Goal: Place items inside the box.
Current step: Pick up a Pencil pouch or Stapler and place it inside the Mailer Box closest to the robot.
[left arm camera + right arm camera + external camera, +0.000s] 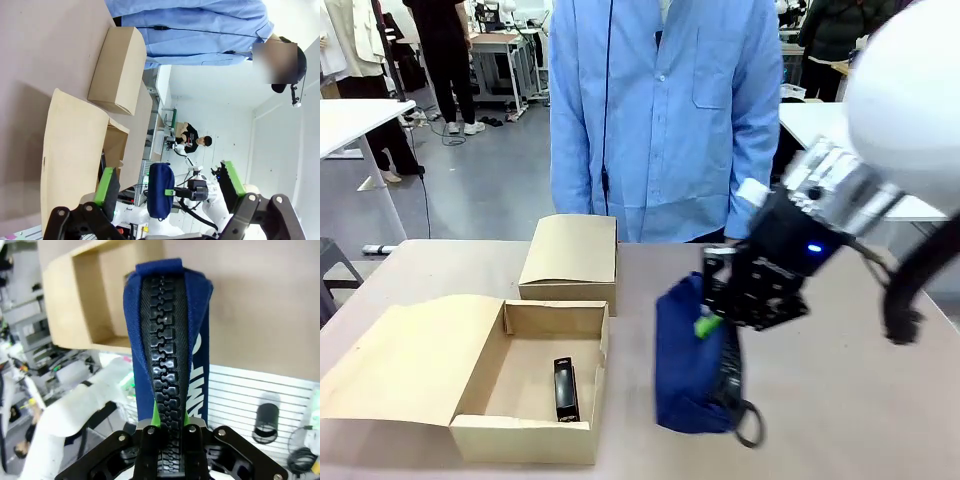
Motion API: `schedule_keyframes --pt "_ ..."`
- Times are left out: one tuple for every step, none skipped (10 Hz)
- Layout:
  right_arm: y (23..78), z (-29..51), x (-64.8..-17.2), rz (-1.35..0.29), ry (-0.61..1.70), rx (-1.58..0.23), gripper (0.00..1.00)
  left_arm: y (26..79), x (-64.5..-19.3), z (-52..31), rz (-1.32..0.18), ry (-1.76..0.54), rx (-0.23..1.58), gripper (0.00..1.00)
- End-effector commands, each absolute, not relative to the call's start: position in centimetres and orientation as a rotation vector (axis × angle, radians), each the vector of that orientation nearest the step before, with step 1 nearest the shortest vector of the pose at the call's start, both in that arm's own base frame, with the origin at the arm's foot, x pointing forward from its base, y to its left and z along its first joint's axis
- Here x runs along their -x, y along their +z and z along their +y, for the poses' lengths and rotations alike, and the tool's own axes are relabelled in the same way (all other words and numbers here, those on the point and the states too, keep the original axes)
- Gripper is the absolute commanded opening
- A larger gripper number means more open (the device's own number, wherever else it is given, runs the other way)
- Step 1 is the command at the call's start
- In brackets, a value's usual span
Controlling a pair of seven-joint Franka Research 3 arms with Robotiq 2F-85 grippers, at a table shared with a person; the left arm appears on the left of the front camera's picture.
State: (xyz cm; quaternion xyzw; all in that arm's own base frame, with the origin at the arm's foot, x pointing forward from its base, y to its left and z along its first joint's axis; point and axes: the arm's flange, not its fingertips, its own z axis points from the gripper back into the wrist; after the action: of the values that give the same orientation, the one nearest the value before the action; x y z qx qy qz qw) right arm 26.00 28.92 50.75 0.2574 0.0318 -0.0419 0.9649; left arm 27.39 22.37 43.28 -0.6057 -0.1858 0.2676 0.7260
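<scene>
Navy pouch [692,370] pinched at zipper edge by right tool [710,322], jaws clamped on it. Pouch hangs below tool, just right of open box [520,438]; lower end near desk [840,400], contact unclear. Black stapler [565,388] lies inside box. Right arm enters from right, wrist angled down toward desk middle. Left tool [169,181] spread wide, gripping nothing.

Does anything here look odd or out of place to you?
Only the navy pouch: it hangs limp from the right gripper's fingers, pinched by its zipper edge, beside the open box rather than inside it.
</scene>
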Motion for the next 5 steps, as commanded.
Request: schedule_keyframes --pt "51.7 36.8 -29.0 0.064 -0.030 -0.529 0.11 43.3 -27.1 22.4 -0.418 0.570 1.339 1.00" --pt "51.7 41.8 -29.5 0.066 -0.018 -0.494 0.11 43.3 -27.1 22.4 -0.418 0.570 1.339 1.00" --pt "51.5 45.7 -29.2 0.066 -0.005 -0.461 0.11 43.3 -27.1 22.4 -0.418 0.570 1.339 1.00" --pt "51.1 48.3 -28.1 0.121 0.048 -0.369 0.11 43.3 -27.1 22.4 -0.418 0.570 1.339 1.00" --pt "51.5 41.6 -27.7 0.078 0.018 -0.535 0.11 43.3 -27.1 22.4 -0.418 0.570 1.339 1.00"
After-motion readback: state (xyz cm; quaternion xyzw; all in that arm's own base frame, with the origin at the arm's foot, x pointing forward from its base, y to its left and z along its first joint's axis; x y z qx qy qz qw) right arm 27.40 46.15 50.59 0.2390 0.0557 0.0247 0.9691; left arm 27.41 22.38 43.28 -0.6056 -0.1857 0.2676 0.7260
